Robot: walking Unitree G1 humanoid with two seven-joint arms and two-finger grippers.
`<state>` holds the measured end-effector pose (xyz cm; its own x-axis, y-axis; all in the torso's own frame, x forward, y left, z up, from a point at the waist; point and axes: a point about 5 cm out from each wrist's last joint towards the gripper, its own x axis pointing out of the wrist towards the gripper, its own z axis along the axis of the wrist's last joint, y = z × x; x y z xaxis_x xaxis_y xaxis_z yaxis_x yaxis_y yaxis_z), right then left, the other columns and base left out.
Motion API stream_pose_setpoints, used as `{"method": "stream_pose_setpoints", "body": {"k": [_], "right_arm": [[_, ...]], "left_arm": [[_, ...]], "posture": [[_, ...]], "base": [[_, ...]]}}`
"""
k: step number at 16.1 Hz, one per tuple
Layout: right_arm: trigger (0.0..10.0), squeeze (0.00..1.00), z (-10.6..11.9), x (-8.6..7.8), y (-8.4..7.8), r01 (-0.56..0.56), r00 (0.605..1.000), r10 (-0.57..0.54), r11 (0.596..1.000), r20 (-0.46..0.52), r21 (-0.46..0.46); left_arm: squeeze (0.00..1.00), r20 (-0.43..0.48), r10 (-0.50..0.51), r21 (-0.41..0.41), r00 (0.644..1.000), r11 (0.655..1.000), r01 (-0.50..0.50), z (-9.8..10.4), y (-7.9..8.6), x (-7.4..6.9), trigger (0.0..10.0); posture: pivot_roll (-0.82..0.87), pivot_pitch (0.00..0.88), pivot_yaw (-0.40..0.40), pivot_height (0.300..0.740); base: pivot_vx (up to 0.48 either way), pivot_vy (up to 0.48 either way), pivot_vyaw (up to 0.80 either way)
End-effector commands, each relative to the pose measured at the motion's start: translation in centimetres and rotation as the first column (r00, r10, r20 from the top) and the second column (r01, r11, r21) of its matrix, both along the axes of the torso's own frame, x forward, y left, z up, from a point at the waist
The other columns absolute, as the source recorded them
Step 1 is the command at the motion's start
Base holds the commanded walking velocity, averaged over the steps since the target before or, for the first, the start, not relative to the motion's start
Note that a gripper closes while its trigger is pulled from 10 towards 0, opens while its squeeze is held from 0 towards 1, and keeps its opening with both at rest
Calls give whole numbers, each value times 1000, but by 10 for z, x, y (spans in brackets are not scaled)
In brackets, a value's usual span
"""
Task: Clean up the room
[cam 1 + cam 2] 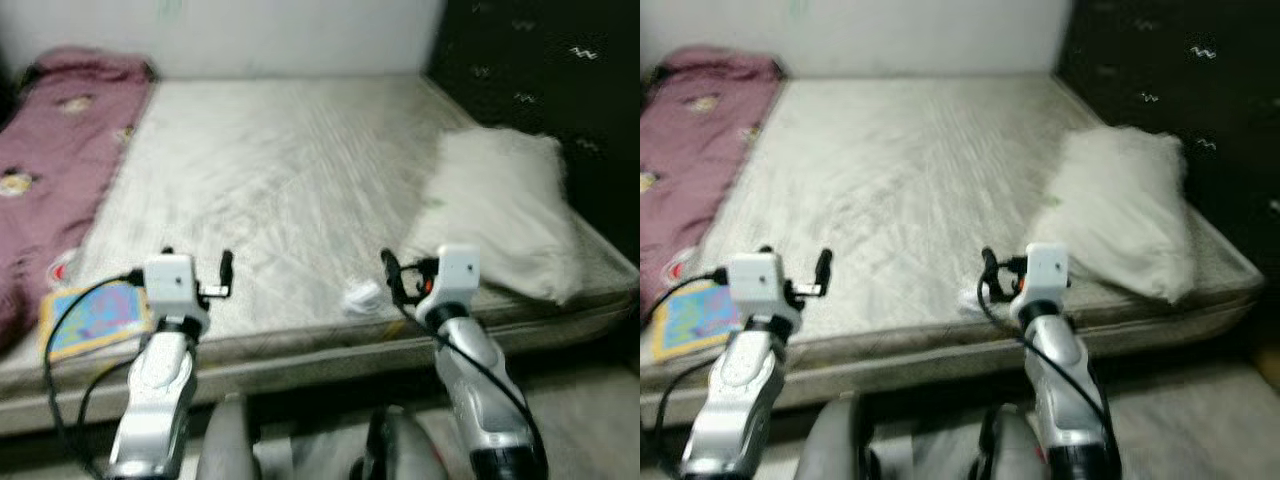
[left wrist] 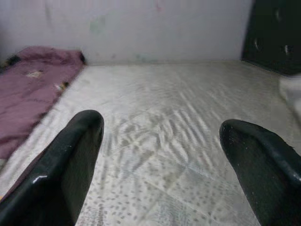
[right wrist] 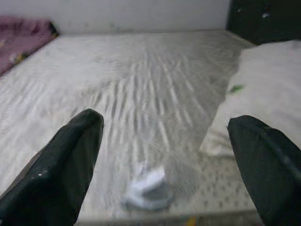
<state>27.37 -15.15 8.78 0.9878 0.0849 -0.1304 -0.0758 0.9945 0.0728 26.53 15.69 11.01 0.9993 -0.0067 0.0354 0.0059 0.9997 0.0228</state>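
Both arms are raised over the near edge of the bed (image 1: pixel 300 150). Left claw (image 2: pixel 160 155) is released, fingers spread wide above bare mattress. Right claw (image 3: pixel 164 160) is also released, fingers spread, nothing between them.

Likely target: a small crumpled white scrap (image 3: pixel 148 190), paper or tissue by the look, lying on the mattress close to the near edge, just ahead of the right claw and between its fingers in the wrist view. Near the left arm a colourful flat book (image 1: pixel 95 318) lies at the mattress corner, beside a maroon blanket (image 1: pixel 50 170) bunched along the left side. A white pillow (image 1: pixel 500 210) sits on the right, near a dark cabinet (image 1: pixel 540 70).

Risks, as judged:
- The scrap looks light and soft; a closing finger could nudge it off the edge to the floor instead of pinching it.
- The mattress surface yields; pressing down may sink the fingers and snag the quilted cover.
- The scrap is pale on a pale sheet and the head views are blurred, so aim may drift.
- The pillow lies near the right arm; a wide swing could drag it.

Textures: mattress quilted, speckled, faint diagonal ribbing. Pillow plump, slightly fuzzy. Blanket soft, printed with small motifs. Book thin, rigid, glossy.
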Motion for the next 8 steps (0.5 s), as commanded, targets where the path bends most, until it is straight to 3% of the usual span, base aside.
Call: {"method": "stream_pose_setpoints", "body": {"k": [1,4,8], "right_arm": [[10000,0,11,8,7,-33,999,33,999,38,4],[10000,0,10,8,8,-42,998,42,999,38,7],[10000,0,11,10,10,-53,998,53,999,41,6]], "left_arm": [[0,-28,28,1,999,1000,-28,-8,8,-6,10000],[0,-40,28,42,999,999,-26,-9,6,-4,10000],[0,-35,45,14,998,999,-45,-9,8,-3,10000]], "posture": [[51,0,-25,620],[52,0,-26,620],[50,0,-29,620]], "base": [[0,0,0],[0,0,0],[0,0,0]]}}
